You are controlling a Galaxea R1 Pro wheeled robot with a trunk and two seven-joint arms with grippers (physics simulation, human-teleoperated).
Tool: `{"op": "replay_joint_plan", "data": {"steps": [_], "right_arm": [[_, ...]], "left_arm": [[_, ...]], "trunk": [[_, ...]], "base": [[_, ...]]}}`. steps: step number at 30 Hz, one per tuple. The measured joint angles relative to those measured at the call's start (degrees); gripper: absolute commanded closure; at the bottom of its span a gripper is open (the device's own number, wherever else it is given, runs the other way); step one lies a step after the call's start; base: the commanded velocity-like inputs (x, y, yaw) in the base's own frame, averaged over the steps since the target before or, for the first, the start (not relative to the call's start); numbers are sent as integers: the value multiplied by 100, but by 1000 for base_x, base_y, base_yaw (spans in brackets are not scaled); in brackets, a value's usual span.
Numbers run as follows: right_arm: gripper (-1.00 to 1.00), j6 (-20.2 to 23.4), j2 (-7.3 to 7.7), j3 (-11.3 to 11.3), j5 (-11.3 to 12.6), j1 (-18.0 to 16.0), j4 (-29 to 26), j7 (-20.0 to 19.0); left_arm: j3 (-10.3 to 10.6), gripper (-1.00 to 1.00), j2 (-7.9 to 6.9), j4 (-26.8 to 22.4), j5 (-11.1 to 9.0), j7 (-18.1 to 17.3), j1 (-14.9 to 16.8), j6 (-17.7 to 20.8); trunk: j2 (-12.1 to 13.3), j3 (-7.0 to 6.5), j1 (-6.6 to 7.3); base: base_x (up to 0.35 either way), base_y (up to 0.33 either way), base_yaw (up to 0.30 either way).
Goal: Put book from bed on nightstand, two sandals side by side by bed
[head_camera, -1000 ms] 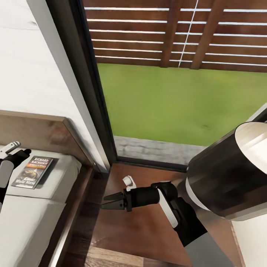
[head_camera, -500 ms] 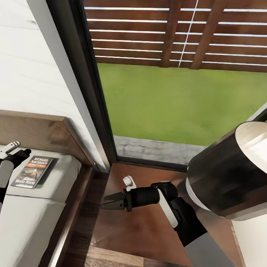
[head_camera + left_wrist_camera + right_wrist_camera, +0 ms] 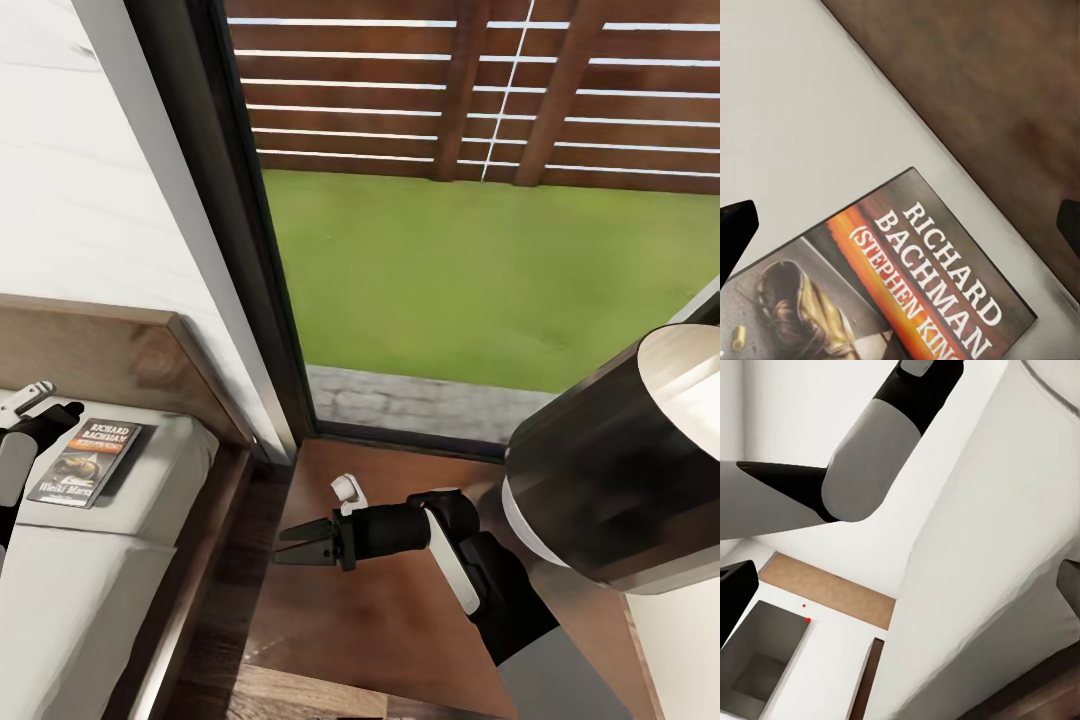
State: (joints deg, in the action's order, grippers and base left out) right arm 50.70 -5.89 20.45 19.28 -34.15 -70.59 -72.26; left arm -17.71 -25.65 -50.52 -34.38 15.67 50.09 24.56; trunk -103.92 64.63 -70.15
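We see the book (image 3: 84,463) lying flat, cover up, on the bed (image 3: 120,590) mattress near its headboard corner, long axis roughly along the bed's length, title end toward the headboard (image 3: 110,365). Our left claw (image 3: 900,225) hangs over it, tips spread wide and holding nothing. Our right claw (image 3: 292,545) hovers above the nightstand (image 3: 400,620) beside the bed, its tips spread wide and empty, pointing toward the bed.

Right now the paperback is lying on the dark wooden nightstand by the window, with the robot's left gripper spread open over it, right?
Not quite. The head view shows the book lying on the bed's pale mattress, not the nightstand. The left gripper is indeed open over it.
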Motion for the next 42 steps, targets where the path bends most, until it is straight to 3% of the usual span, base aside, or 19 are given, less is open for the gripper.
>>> {"op": "replay_joint_plan", "data": {"steps": [5, 11, 20, 23, 42], "right_arm": [[-100, 0, 0, 0, 0, 0, 0, 0], [-100, -1, 0, 0, -1, 0, 0, 0], [-100, 0, 0, 0, 0, 0, 0, 0], [-100, -1, 0, 0, -1, 0, 0, 0], [-100, 0, 0, 0, -9, 0, 0, 0]], "left_arm": [[-4, -100, 0, 0, 0, 0, 0, 0], [-5, -100, 0, 0, 0, 0, 0, 0], [-13, -100, 0, 2, 0, 0, 0, 0], [-13, -100, 0, 6, -1, 0, 0, 0], [-15, -100, 0, 0, 0, 0, 0, 0]], "trunk": [[0, 0, 0], [-239, 107, -131], [-241, 108, -132], [-360, 161, -197], [-361, 202, -198]], "base": [[0, 0, 0], [0, 0, 0], [0, 0, 0], [0, 0, 0], [0, 0, 0]]}}
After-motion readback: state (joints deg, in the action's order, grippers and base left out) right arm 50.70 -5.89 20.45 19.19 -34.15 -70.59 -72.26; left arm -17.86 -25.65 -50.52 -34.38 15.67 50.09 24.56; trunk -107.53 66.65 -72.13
